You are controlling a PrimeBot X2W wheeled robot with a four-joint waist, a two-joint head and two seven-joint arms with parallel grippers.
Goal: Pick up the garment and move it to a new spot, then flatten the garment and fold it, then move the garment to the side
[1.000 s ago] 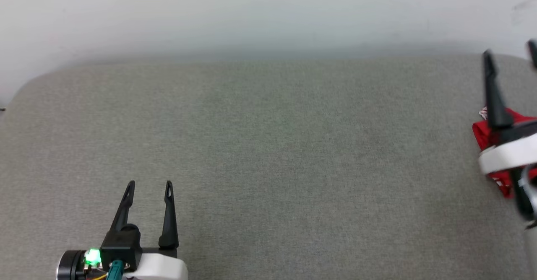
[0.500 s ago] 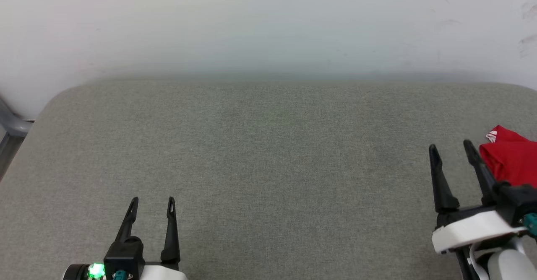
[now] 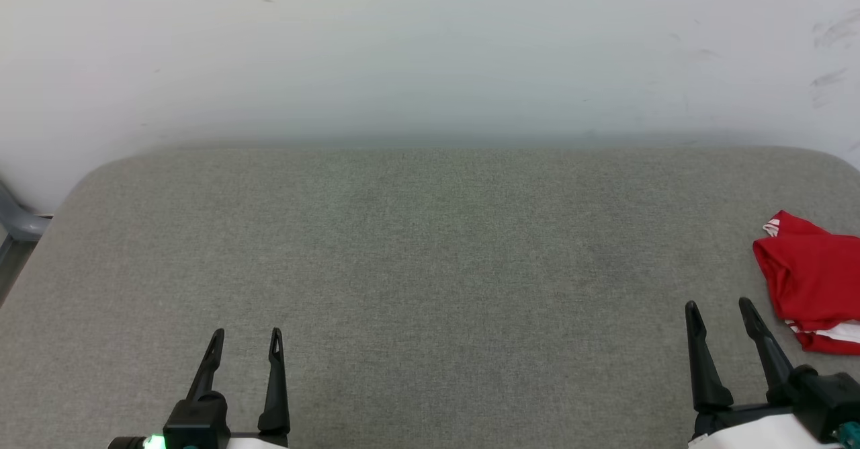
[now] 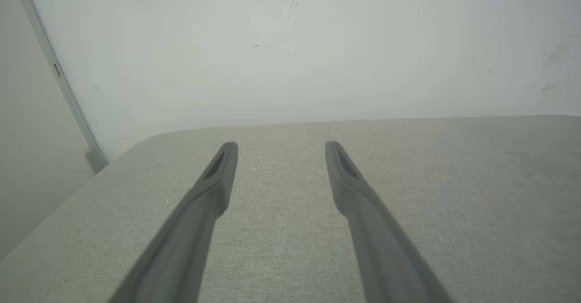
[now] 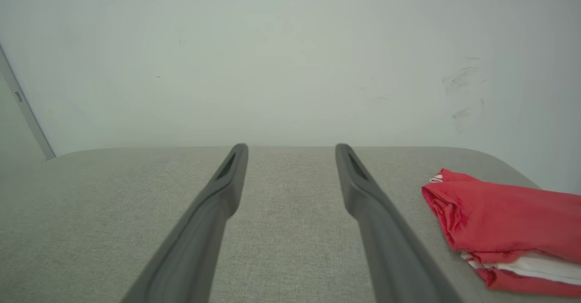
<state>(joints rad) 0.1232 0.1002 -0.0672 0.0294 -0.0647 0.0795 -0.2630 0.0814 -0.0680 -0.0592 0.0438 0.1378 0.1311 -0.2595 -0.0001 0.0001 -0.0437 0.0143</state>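
The garment (image 3: 813,281) is a folded red bundle with a strip of white and striped trim, lying at the far right edge of the grey padded table (image 3: 430,254). In the right wrist view the garment (image 5: 508,223) sits just right of my fingers, untouched. My right gripper (image 3: 719,308) stands open at the lower right, a little left of and nearer than the garment, with nothing between its fingers. At the lower left, my left gripper (image 3: 245,335) is open and holds nothing, far from the garment. In the left wrist view its fingers (image 4: 218,176) hover over bare cloth.
A pale wall (image 3: 430,52) rises directly behind the table's far edge. A grey frame piece (image 3: 17,217) shows past the table's rounded left corner. The table's right rounded corner (image 5: 504,162) lies just beyond the garment.
My right gripper has drawn back from over the garment toward the lower left, leaving the garment lying on the table. The head camera has shifted, and the left gripper sits lower in view.
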